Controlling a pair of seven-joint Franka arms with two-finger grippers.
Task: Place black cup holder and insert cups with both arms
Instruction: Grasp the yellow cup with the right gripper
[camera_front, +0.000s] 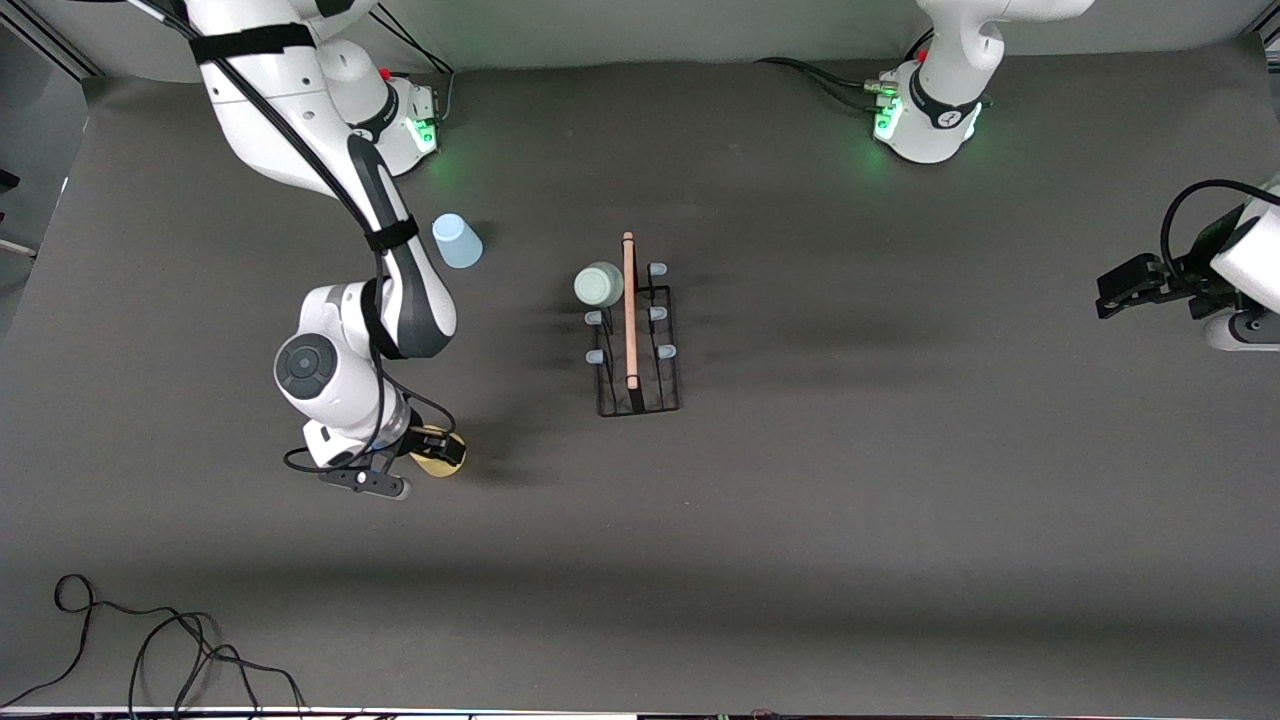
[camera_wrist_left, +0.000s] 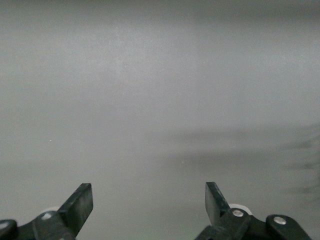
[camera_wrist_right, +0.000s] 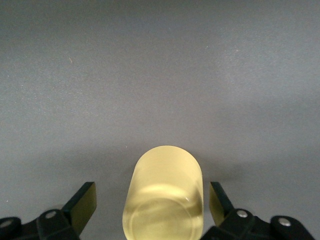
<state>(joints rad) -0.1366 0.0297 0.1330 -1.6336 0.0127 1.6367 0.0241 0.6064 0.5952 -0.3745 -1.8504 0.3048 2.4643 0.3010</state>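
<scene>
1. Front view shows the black cup holder (camera_front: 637, 345) at the desk's middle, with the green cup (camera_front: 599, 284) on one peg.
2. The blue cup (camera_front: 457, 241) stands toward the right arm's base.
3. The right gripper (camera_wrist_right: 152, 205) has fingers spread around the yellow cup (camera_wrist_right: 164, 197), not pinching it.
4. The left gripper (camera_wrist_left: 149, 202) waits at the left arm's edge of the desk, fingers spread.

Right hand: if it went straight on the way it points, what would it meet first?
The yellow cup. The right hand is open, with one finger on each side of the cup, which already sits between them. Whether they touch it I cannot tell.
</scene>
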